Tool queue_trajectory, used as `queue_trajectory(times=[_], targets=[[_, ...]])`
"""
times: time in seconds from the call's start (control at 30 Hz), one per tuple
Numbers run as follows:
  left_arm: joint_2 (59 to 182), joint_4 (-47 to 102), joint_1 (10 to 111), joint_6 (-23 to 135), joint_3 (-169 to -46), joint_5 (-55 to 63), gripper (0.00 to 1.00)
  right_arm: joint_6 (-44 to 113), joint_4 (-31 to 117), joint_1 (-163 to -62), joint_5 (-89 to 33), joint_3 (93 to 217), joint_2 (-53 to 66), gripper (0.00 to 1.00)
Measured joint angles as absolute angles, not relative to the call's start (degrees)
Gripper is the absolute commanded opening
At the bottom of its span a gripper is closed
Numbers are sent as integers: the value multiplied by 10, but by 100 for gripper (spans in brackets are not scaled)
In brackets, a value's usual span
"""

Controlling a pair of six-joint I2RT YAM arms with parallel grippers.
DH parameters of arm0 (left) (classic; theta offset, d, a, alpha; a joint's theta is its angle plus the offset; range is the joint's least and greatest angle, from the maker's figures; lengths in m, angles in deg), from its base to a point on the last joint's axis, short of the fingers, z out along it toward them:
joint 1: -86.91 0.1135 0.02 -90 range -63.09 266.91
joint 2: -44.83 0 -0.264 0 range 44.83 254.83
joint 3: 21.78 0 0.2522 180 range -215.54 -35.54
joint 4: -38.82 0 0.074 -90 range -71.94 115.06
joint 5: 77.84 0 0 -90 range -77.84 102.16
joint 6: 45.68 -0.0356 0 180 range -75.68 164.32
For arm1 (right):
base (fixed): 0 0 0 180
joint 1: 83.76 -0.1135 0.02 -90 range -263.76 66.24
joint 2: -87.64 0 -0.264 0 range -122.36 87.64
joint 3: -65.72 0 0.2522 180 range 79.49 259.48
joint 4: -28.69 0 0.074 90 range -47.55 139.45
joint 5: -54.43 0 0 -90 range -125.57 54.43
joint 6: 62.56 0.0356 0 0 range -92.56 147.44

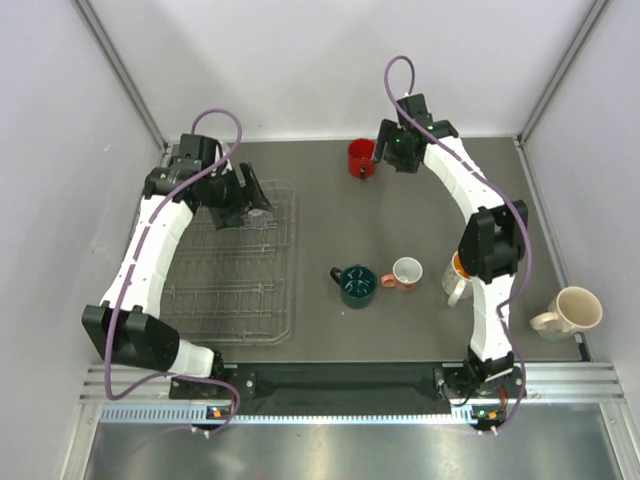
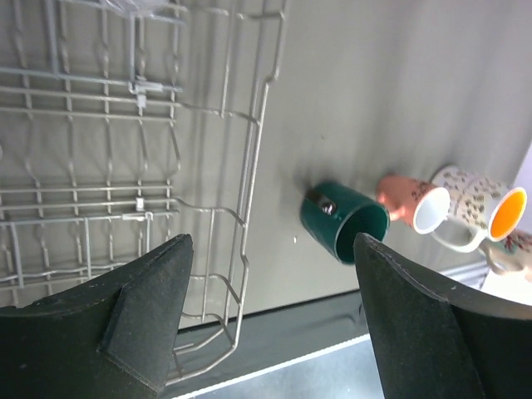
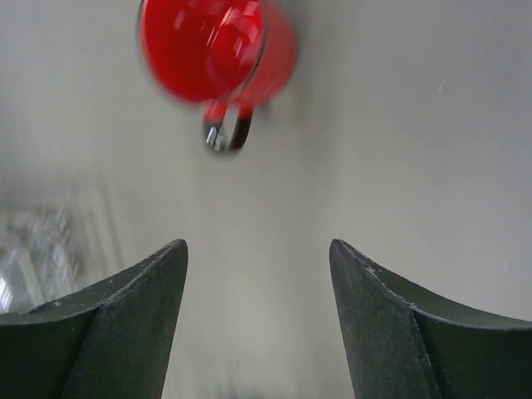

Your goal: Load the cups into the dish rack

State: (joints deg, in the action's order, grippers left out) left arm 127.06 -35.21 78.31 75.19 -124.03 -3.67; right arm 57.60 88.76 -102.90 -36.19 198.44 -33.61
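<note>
red mug point(image 3: 212, 50) | is best pinched clear of its handle point(image 3: 224, 133) | right gripper point(image 3: 258, 249) spread, empty | left gripper point(image 2: 273, 245) likewise

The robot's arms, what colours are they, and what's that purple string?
The left arm and right arm are white with chunky black joints. A purple cable loops over each. The left tool and right tool each have two dark wedge-shaped fingers.
</note>
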Motion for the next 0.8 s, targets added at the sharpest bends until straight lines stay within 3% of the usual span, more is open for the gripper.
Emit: queue_trajectory(times=[0.53,0.8], targets=[[1219,-345,783,752,-1186,-54,83,607,707,-1031,-465,2064,-478,72],[1225,-345,783,748,-1186,-53,83,605,693,-1032,-481,2082,-520,60]])
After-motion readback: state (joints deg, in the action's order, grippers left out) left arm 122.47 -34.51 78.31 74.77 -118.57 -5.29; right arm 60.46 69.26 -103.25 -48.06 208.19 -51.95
